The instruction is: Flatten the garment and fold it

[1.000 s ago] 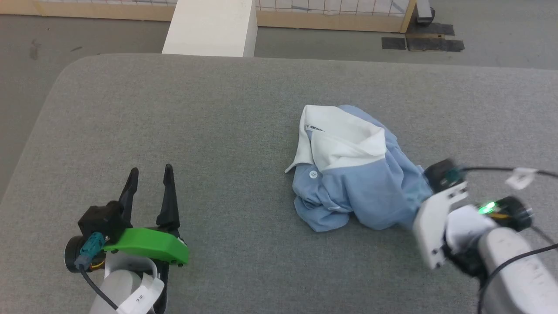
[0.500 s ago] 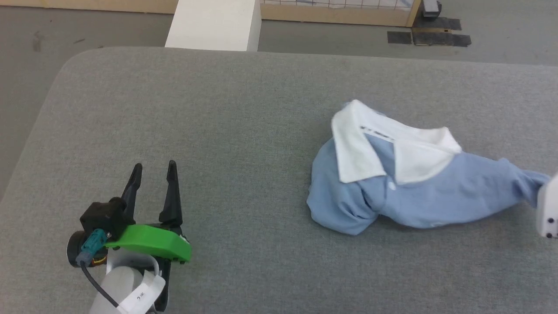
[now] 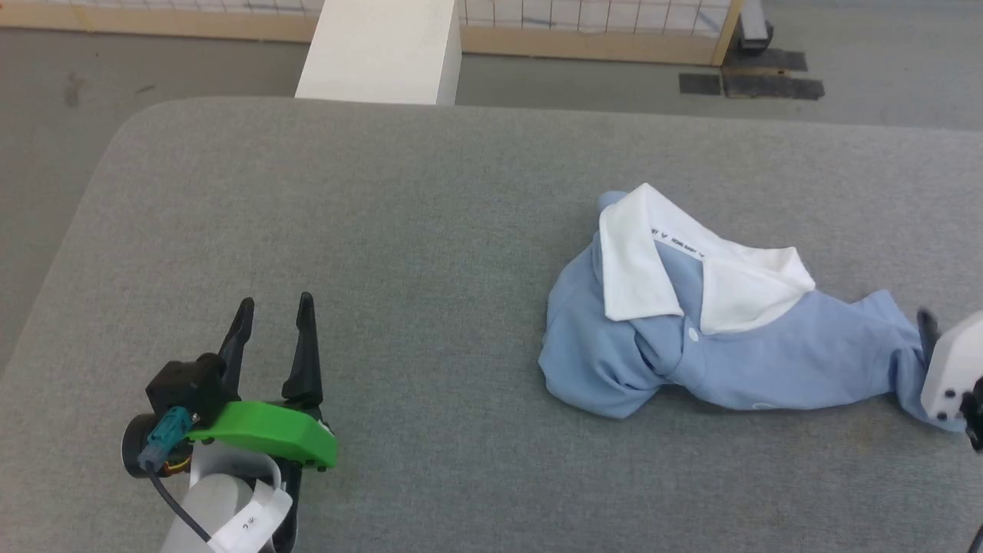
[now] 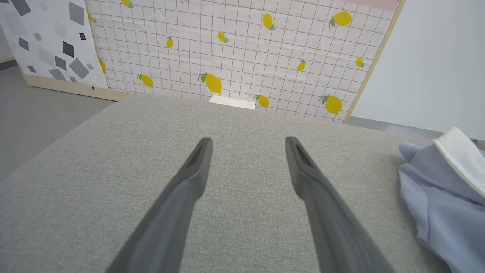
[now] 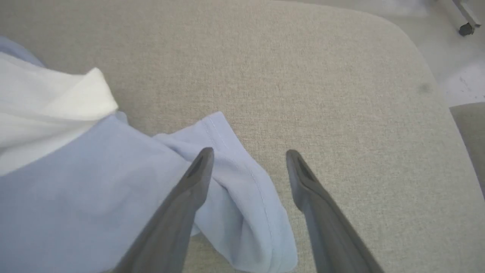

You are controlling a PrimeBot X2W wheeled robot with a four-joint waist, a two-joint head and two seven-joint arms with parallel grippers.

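The garment (image 3: 729,361) is a light blue polo shirt that lies crumpled and drawn out sideways on the right half of the grey padded table (image 3: 384,230). Its white collar (image 3: 653,261) faces up, with a white button (image 3: 693,335) below it. My right gripper (image 5: 248,153) is open at the shirt's right end, and a fold of blue cloth (image 5: 242,197) lies loose on the table below its fingers. Its white mount (image 3: 951,369) shows at the right edge of the head view. My left gripper (image 3: 273,307) stands open over bare table, well left of the shirt (image 4: 443,189).
A white block (image 3: 380,50) stands just beyond the table's far edge. A lemon-patterned panel (image 4: 235,57) runs behind it. The table's rounded right corner (image 5: 416,49) drops to the floor close to my right gripper.
My right gripper dragged one end of the shirt to the right, stretching the heap out long, and now stands open with the cloth loose. The left arm has stayed put.
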